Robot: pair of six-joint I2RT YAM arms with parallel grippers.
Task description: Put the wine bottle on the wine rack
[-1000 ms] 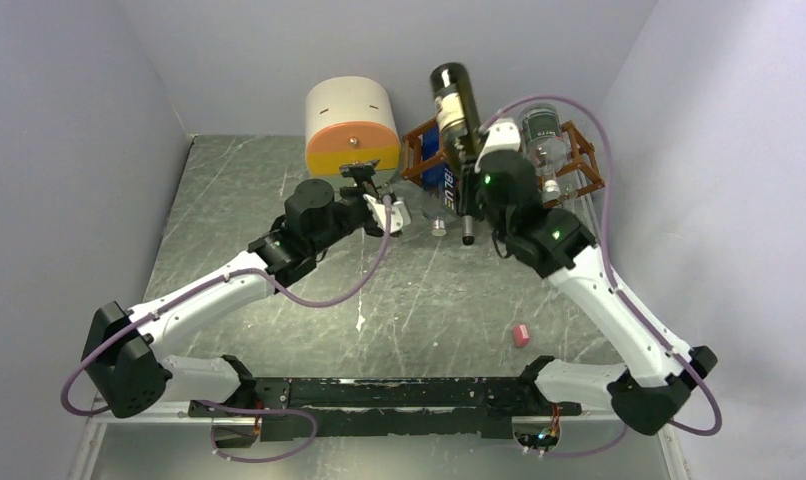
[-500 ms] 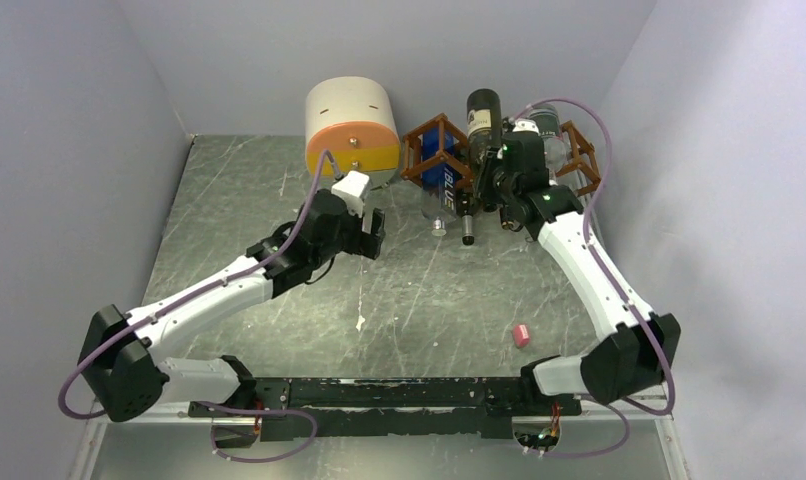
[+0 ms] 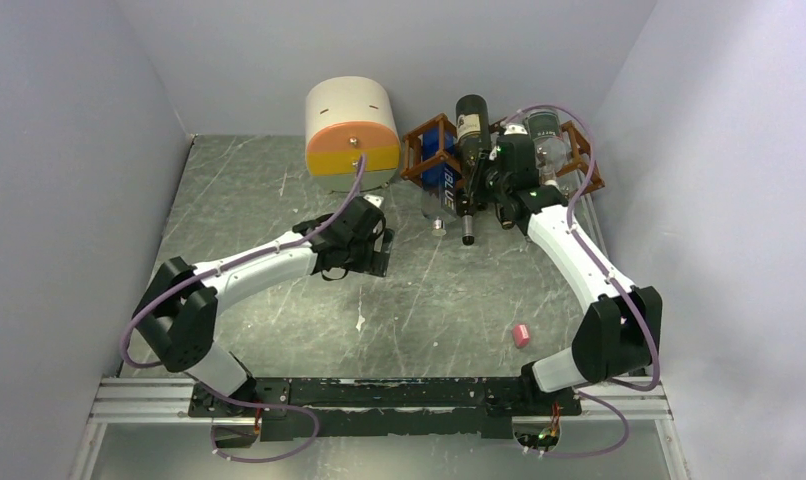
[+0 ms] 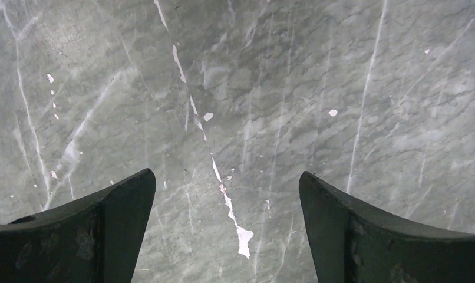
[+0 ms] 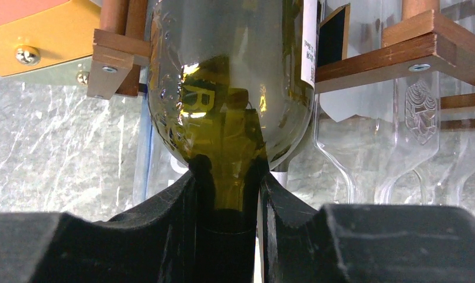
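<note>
The dark green wine bottle (image 3: 470, 125) lies in the middle cell of the reddish-brown wine rack (image 3: 413, 152), neck pointing toward me. My right gripper (image 3: 486, 190) is shut on the bottle's neck; in the right wrist view the fingers (image 5: 228, 188) clamp the neck just below the shoulder of the bottle (image 5: 229, 76), between the rack's bars (image 5: 412, 41). My left gripper (image 3: 367, 250) is open and empty, pointing down at the bare tabletop (image 4: 226, 177), left of the rack.
A blue bottle (image 3: 441, 178) fills the rack's left cell and a clear bottle (image 3: 545, 138) the right one. A cream-and-orange cabinet (image 3: 352, 128) stands left of the rack. A small pink object (image 3: 521, 335) lies near the right arm's base. Walls close in on both sides.
My right gripper has carried the bottle down and back into the rack's middle cell. My left arm has pulled away from the rack toward me and turned its gripper down at the table.
</note>
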